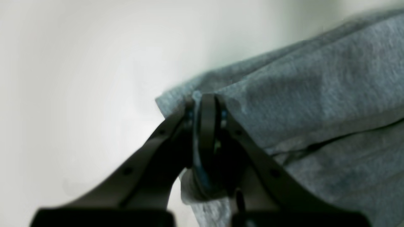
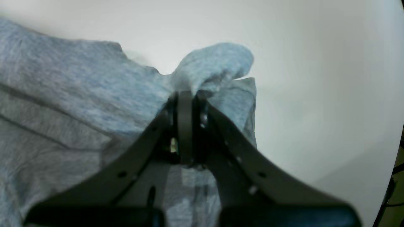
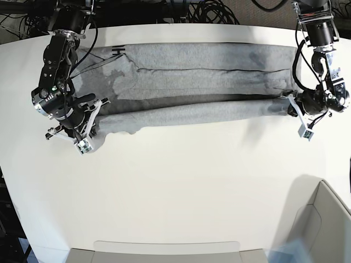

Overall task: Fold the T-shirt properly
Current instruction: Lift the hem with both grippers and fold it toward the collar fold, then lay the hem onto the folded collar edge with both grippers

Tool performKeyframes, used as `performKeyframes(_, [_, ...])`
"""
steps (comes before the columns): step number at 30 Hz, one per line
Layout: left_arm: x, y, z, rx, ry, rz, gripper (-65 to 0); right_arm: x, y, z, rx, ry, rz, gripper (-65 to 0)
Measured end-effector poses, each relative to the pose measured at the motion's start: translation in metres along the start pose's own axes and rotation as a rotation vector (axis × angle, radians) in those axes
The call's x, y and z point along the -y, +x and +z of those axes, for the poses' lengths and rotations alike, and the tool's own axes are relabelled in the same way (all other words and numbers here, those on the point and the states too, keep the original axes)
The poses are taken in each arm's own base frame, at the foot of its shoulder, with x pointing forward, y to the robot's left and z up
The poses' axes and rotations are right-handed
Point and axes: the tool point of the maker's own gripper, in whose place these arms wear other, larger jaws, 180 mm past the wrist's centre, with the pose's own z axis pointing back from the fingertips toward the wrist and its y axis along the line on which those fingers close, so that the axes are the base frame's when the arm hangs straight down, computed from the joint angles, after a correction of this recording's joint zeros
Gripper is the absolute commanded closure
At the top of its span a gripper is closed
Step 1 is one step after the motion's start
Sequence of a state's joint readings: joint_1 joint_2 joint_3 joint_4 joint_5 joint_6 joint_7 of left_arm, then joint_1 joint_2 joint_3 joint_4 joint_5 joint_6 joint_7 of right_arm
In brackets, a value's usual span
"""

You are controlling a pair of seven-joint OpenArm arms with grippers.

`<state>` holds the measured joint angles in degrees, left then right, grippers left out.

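Note:
The heather-grey T-shirt (image 3: 208,60) lies stretched wide across the far part of the white table (image 3: 175,186). Its near edge is lifted into a long fold held taut between both grippers. My left gripper (image 3: 291,104) is at the right end of that fold in the base view, shut on the shirt's edge. In the left wrist view the fingers (image 1: 206,104) pinch a corner of the grey cloth (image 1: 315,94). My right gripper (image 3: 100,119) is at the left end, shut on bunched fabric (image 2: 217,63), with its tips (image 2: 186,94) closed. A scrap of black lettering (image 3: 117,51) shows at the shirt's far left.
A pale tray rim (image 3: 164,247) sits at the table's near edge. A light box (image 3: 323,219) stands at the near right corner. Black cables (image 3: 208,11) lie behind the table's far edge. Bare white table stretches between the shirt and the tray.

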<state>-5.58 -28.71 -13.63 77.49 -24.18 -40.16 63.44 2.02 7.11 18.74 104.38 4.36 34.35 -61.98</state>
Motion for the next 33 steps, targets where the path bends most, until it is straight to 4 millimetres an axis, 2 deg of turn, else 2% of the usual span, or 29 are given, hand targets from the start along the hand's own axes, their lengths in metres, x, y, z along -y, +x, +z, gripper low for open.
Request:
performKeyframes(3, [-0.003,-0.009,0.003,-0.038,0.003,-0.004,0.0,0.004,-0.003,0.002,0.001,-0.007,-0.022,0.0])
performKeyframes(6, [-0.006,-0.004,0.009,-0.03,0.02,-0.023,0.0,0.012,-0.018,0.006,-0.063,-0.018,-0.004,0.0])
performKeyframes(10, [-0.006,0.0,0.011,-0.016,0.02,-0.033,0.0,0.022,-0.015,0.019,-0.045,-0.051,0.009,0.0])
performKeyframes(12, [-0.008,-0.005,0.012,-0.028,0.025,-0.036,0.0,0.023,-0.015,0.02,-0.047,-0.054,0.012,0.0])
performKeyframes(16, [-0.006,-0.022,0.012,-0.082,0.02,-0.038,0.0,0.018,-0.027,0.019,-0.076,-0.042,0.01,0.0])
performKeyframes(23, [-0.001,-0.03,0.021,-0.086,0.034,-0.084,0.0,0.011,-0.04,0.019,-0.105,-0.028,0.009,0.0])
performKeyframes(28, [0.008,-0.041,0.028,-0.097,0.037,-0.125,0.0,0.001,-0.06,0.021,-0.155,-0.009,0.006,0.0])
performKeyframes(33, [-0.002,-0.05,0.036,-0.09,0.058,-0.082,0.0,-0.004,-0.058,0.032,-0.134,-0.017,0.025,0.0])
